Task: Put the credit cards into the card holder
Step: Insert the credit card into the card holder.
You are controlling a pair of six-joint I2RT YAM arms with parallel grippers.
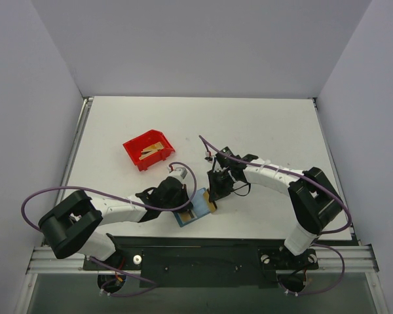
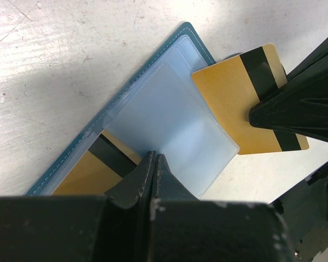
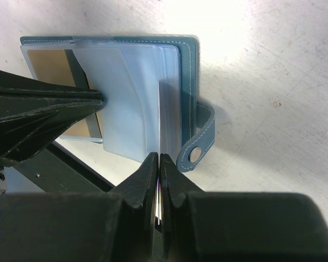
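Note:
The teal card holder (image 1: 191,214) lies open near the table's front edge, its clear sleeves (image 2: 169,120) fanned out and its snap tab (image 3: 195,154) lying on the table. One gold credit card (image 2: 82,174) sits inside a sleeve. My left gripper (image 2: 154,155) is shut, pinching the edge of a clear sleeve. My right gripper (image 3: 159,156) is shut on a second gold card (image 2: 229,103), dark stripe outward. That card's near edge touches the sleeves at the holder's right side. In the right wrist view the held card (image 3: 167,114) shows edge-on.
A red bin (image 1: 148,149) stands at mid-left of the table with more gold cards (image 1: 150,152) in it. The dark base rail (image 1: 196,252) runs just below the holder. Both arms crowd together over the holder.

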